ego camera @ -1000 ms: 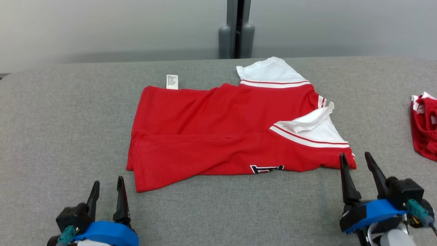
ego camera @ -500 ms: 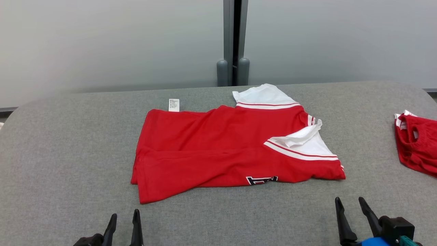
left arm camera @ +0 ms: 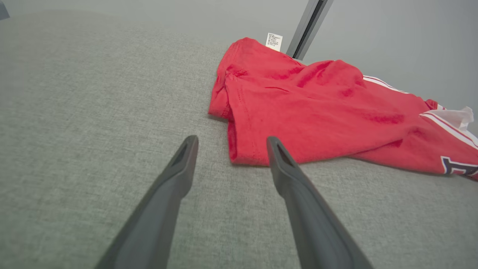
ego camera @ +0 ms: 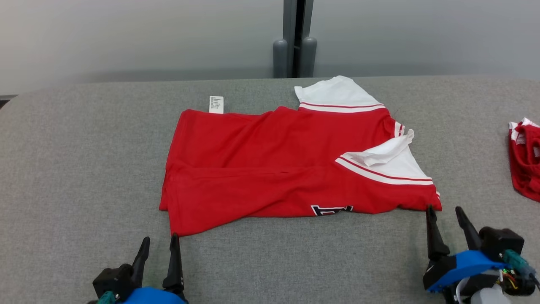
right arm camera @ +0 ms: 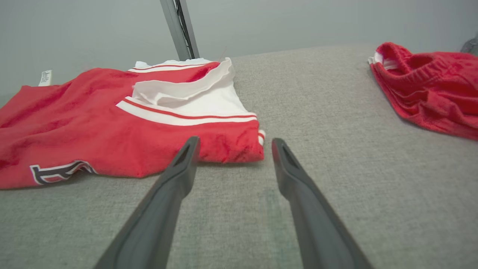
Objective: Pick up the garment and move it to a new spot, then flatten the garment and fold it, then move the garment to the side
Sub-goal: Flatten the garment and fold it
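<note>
Garment (ego camera: 274, 164) lies mid-surface; left gripper (ego camera: 158, 242) and right gripper (ego camera: 445, 211) spread, empty, at its near corners.

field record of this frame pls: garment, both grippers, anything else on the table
garment: red garment with white sleeves, partly folded, flat on grey table; care label at far edge
left: left gripper open, empty, by near-left corner
right: right gripper open, empty, by near-right corner
other: crumpled red cloth at table's right edge
</note>
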